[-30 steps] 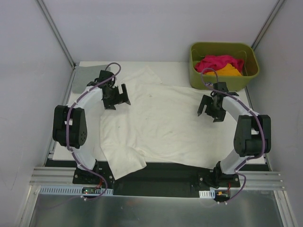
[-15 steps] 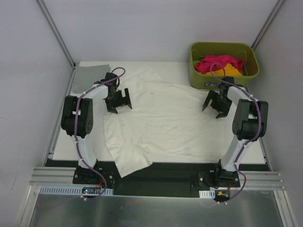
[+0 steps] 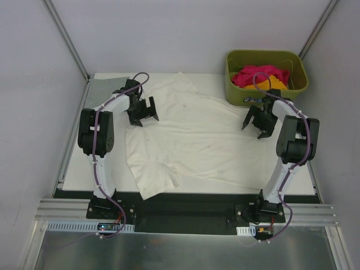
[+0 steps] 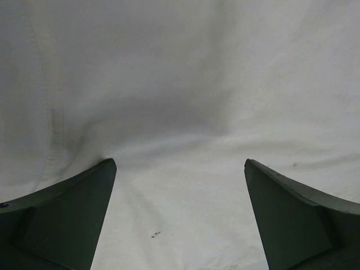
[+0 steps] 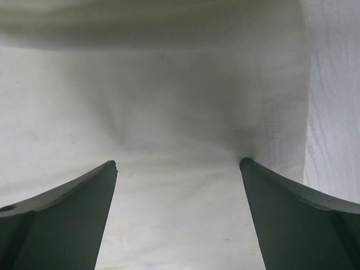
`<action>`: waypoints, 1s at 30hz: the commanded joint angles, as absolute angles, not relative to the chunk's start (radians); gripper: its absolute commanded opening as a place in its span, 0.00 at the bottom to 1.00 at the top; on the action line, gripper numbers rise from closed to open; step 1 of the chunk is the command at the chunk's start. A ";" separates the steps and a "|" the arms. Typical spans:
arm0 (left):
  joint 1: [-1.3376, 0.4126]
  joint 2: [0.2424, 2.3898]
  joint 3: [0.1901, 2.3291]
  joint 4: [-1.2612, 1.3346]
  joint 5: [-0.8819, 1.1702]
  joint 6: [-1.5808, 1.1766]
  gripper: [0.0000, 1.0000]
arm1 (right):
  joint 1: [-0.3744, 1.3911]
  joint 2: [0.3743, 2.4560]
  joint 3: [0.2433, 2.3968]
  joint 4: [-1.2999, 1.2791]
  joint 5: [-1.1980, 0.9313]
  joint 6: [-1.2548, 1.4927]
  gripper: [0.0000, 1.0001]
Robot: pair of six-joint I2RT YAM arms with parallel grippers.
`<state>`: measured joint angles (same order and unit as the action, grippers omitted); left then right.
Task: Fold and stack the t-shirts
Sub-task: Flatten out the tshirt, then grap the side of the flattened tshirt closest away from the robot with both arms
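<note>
On the table [image 3: 301,181], the cream-white t-shirt [image 3: 191,140] lies spread out, unfolded. The left gripper [image 3: 143,111] and right gripper [image 3: 260,120] are both wide open at its side edges, holding nothing. Pink shirt [image 3: 256,73] and orange shirt [image 3: 271,85] wait in the basket [image 3: 235,94]. Nothing is stacked.

You're getting the overhead camera looking down from above and behind the arm bases, taking in the whole white table [image 3: 216,81]. The left wrist camera is facing down past its own dark fingers [image 4: 67,219], sitting very close on the large cream-white cotton t-shirt [image 3: 191,140]. The right wrist camera is doing the same past its own dark fingers [image 5: 62,219]. All three are sharing that shirt, and each wrist view is catching a hem on opposite sides.
</note>
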<state>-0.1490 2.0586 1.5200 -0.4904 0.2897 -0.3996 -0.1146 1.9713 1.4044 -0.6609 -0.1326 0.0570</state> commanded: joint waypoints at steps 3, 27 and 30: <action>-0.141 1.844 1.395 -0.509 0.284 -0.422 0.99 | -0.124 1.810 1.362 -0.649 -0.173 0.015 0.97; -0.561 0.838 0.491 -0.805 0.261 -0.959 0.80 | -0.114 1.235 0.945 -0.629 -0.137 0.037 0.97; -0.584 0.862 0.459 -0.804 0.252 -0.980 0.70 | -0.114 1.235 0.934 -0.623 -0.133 0.038 0.97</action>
<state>-0.5598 0.8436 0.4984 -0.7685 0.2531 -0.8860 -0.1173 1.2591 0.9497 -0.6331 -0.1448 0.0368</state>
